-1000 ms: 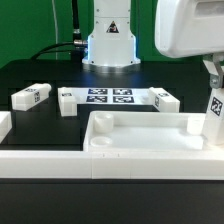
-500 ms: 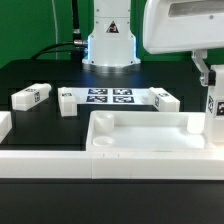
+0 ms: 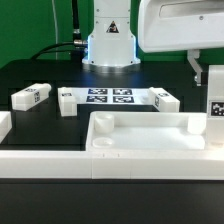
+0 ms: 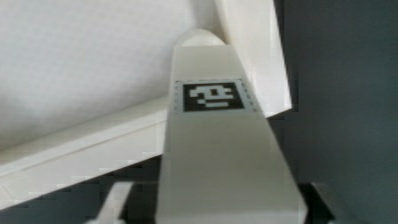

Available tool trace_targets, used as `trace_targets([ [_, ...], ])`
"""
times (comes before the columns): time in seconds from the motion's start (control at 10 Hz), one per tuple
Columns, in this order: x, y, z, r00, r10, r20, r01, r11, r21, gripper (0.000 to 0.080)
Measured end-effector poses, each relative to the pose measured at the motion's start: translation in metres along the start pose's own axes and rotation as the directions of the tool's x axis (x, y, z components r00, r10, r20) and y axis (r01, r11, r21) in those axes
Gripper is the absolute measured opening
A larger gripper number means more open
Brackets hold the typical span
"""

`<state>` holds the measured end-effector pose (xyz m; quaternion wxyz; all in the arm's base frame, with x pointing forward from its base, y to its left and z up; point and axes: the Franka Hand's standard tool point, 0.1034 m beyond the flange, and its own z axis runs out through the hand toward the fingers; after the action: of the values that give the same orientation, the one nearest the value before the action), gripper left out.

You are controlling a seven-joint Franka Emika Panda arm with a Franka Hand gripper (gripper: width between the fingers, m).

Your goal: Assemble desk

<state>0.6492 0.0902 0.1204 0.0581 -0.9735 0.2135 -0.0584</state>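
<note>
Exterior view: the gripper (image 3: 206, 72) is picked up at the upper right of the frame, its jaws pinched on a leg (image 3: 214, 118). The leg is held upright, long axis vertical, tag turned to the camera, and half cut by the frame edge. The top (image 3: 140, 152) is laid rim-up across the lower middle of the frame. Its far right corner (image 3: 196, 123) is found at the leg's lower end. The foot of the leg is hidden behind the rim, so contact cannot be called from here. The spare legs (image 3: 165, 100) are left flat further back on the table (image 3: 40, 70), either side of the marker board (image 3: 110, 97) and well apart from the gripper.

Wrist view: the leg (image 4: 217, 150) is seen end-on, running straight away from the camera out of the fingers (image 4: 118, 205), which are clamped on its sides. The tag (image 4: 214, 95) is read cleanly on its face. Past its far end the top's rim (image 4: 253, 45) is caught, two walls closing on each other right behind the leg, so the corner itself is covered. The socket is not shown. The coming move is judged to be a regrip: the leg is already stood in the socket and being screwed in, and opening, turning back and gripping it again is likely needed
</note>
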Motion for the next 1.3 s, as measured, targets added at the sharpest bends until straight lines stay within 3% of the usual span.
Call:
trace_targets([
  [0.4,-0.005,0.004,0.0,0.906,0.423,-0.008,-0.423,0.906,-0.019,0.0291],
  [0.7,-0.008,0.003,0.0,0.804,0.594,-0.007,-0.594,0.803,-0.036,0.0292],
  [1.0,-0.014,-0.002,0.0,0.653,0.758,-0.007,-0.757,0.652,-0.047,0.0292],
  [1.2,-0.021,-0.011,0.001,0.507,0.862,0.012,-0.861,0.507,-0.05,0.0292],
  [1.3,-0.021,-0.011,0.001,0.501,0.865,0.015,-0.864,0.501,-0.049,0.0292],
])
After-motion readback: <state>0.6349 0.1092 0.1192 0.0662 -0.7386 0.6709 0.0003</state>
